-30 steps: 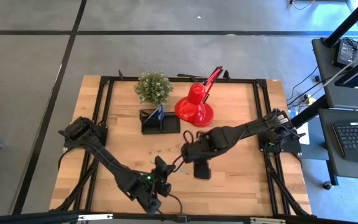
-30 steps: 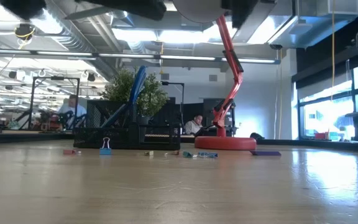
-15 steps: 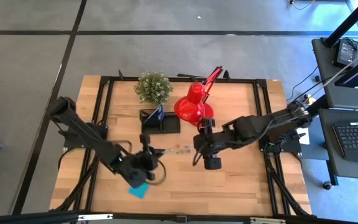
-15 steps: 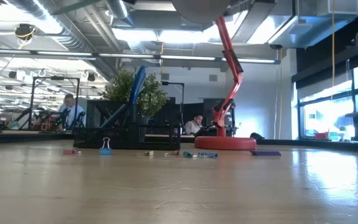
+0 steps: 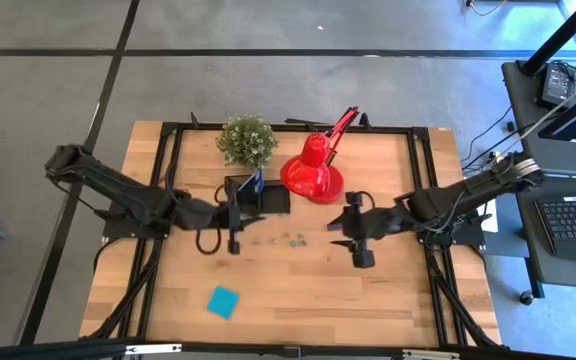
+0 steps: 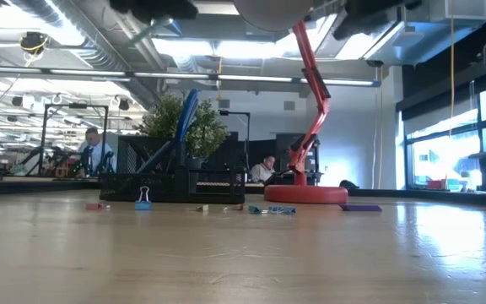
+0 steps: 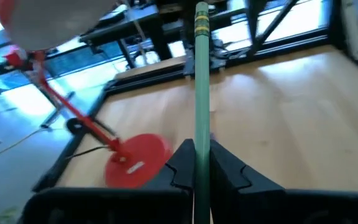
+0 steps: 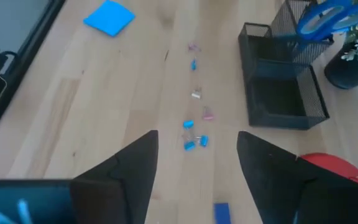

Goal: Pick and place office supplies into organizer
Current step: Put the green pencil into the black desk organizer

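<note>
My left gripper (image 5: 236, 222) hovers just in front of the black organizer (image 5: 258, 195), shut on a green pencil (image 7: 199, 93). My right gripper (image 5: 336, 226) hangs open over the table's right half, beside the red lamp's base; its fingers (image 8: 129, 171) stand wide apart, touching nothing. Blue-handled scissors (image 8: 325, 15) stand in the organizer (image 8: 281, 81). Small clips (image 8: 194, 127) lie scattered on the wood between the two grippers. The blue sticky-note pad (image 5: 224, 301) lies flat near the table's near edge. My left gripper pinches the green pencil between its two fingers (image 7: 182, 165), at a part of the shaft (image 7: 199, 134) well back from the banded end (image 7: 201, 22). The pencil lies along the fingers and sticks out past them toward the table's right, lifted clear of the wood.
The red desk lamp (image 5: 313, 170) and the potted plant (image 5: 246, 140) stand by the organizer at the far side. A black frame rail (image 5: 168, 180) runs around the table. In the low view a blue binder clip (image 6: 143, 198) stands in front of the organizer and a purple piece (image 6: 361, 207) lies beside the lamp's base.
My left gripper has swung from the table's near edge toward the far side, up to the organizer, uncovering the blue sticky-note pad. My right gripper has drawn back toward the table's right edge.
</note>
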You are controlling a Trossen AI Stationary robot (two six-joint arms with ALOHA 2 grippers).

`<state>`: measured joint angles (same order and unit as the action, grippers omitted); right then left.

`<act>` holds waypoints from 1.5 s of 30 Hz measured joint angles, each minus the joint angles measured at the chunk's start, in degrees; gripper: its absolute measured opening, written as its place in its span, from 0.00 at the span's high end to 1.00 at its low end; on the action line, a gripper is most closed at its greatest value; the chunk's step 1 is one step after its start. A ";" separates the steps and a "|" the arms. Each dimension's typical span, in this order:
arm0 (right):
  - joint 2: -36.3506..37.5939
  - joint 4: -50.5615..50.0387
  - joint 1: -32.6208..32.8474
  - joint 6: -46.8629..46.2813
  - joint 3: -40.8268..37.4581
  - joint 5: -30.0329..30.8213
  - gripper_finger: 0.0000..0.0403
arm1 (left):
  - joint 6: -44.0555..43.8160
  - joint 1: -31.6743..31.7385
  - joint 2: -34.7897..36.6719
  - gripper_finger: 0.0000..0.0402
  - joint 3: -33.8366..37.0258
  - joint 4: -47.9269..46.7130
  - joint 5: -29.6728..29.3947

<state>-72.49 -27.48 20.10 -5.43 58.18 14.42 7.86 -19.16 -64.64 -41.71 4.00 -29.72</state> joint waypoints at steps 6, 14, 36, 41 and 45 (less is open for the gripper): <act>8.89 12.89 -0.09 3.23 -14.52 -0.02 0.45 | 6.47 8.78 3.42 0.96 3.83 6.03 9.12; 17.92 24.70 -2.00 6.62 -26.96 0.14 0.45 | 6.44 22.88 4.60 0.96 8.12 14.24 28.90; 19.54 34.16 -6.63 7.11 -30.91 0.17 0.45 | 1.28 40.06 3.78 0.96 29.11 46.27 38.59; 19.54 34.16 -7.43 7.28 -30.91 0.17 0.45 | -0.84 40.66 1.97 0.96 29.15 48.22 38.50; 19.54 34.16 -8.58 7.39 -30.91 0.28 0.45 | -2.14 40.66 -1.62 0.96 29.18 51.62 38.21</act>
<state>-52.95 6.68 11.52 1.96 27.27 14.70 5.72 21.50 -66.25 -12.53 55.62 8.49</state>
